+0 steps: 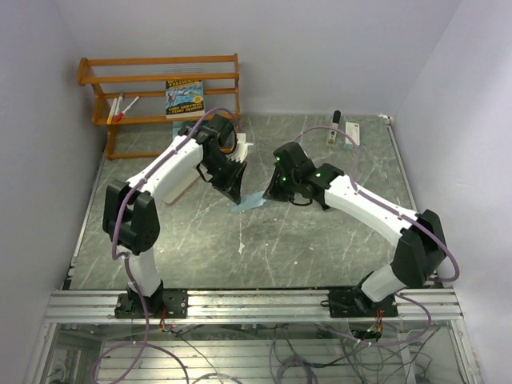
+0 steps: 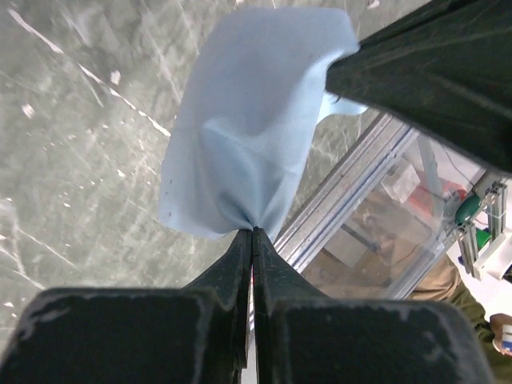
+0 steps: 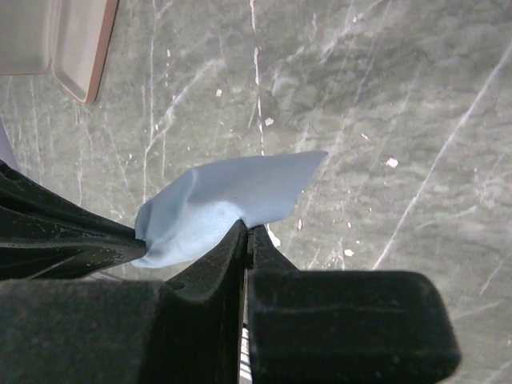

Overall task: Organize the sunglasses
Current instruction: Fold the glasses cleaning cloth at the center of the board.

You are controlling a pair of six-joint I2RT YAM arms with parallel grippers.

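A grey marbled table fills the overhead view, with an orange wooden shelf standing at its far left corner. The 2 white arms reach in from the near edge, the left arm and the right arm bending toward each other so that their tips meet near the middle of the table. A book leans upright on the shelf, with a few pens to its left. Between the arms hangs a light blue cloth, held at 2 points. The left gripper has its jaws pressed together on a pinched fold at one edge of the cloth, which fans out beyond the fingertips above the table. The right gripper is likewise clamped on the cloth, biting its near edge. In the right wrist view the far corner of the cloth points right, while its left end is gathered where the left gripper's dark fingers hold it. An open beige case with a pinkish rim lies flat on the table, beyond the cloth and apart from it. No pair of sunglasses can be made out for certain.
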